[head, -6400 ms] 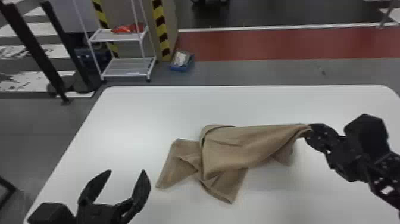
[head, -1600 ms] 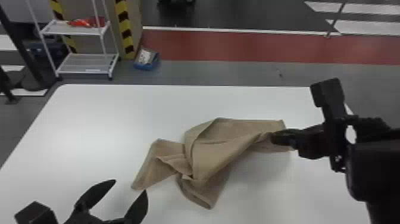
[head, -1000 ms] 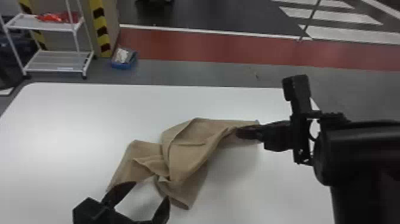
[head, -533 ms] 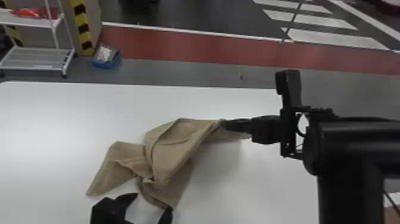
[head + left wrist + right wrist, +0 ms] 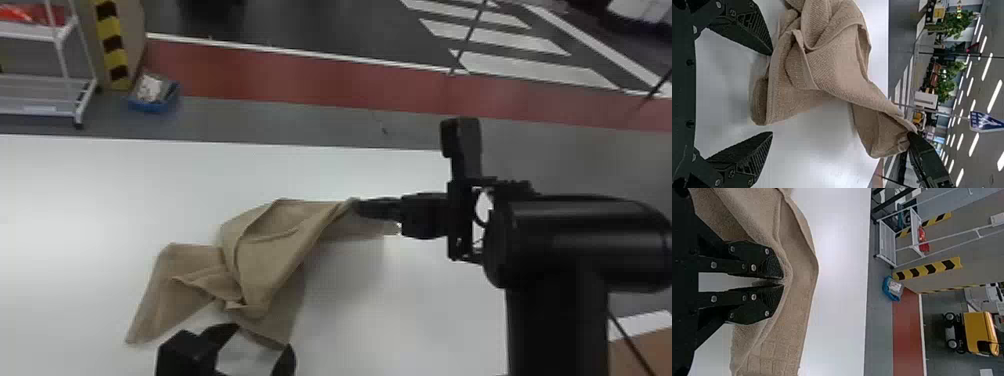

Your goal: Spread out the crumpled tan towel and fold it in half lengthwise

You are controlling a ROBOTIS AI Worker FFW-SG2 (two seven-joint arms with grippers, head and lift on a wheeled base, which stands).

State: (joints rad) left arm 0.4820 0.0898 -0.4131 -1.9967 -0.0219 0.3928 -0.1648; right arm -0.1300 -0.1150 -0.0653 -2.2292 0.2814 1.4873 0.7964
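The tan towel (image 5: 265, 250) lies crumpled and twisted on the white table, with a flap spread to the left and its right end raised. My left gripper (image 5: 262, 340) stands open at the towel's near edge. In the left wrist view, the left gripper (image 5: 772, 93) has its fingers apart with towel folds (image 5: 828, 58) beyond them. My right gripper (image 5: 357, 206) comes in from the right, shut on the towel's far right part. In the right wrist view, the right gripper (image 5: 782, 282) pinches a fold of the towel (image 5: 797, 266), with cloth hanging on both sides.
The white table (image 5: 100, 200) extends left of the towel and toward its far edge. Beyond it on the floor are a white shelf rack (image 5: 40, 95) and a blue box (image 5: 152, 95). The bulky right arm (image 5: 575, 240) spans the table's right side.
The head view has turned to the right, so the table appears farther left. My left gripper has moved right, to the towel's near edge. The right arm has swung round, keeping its hold on the towel.
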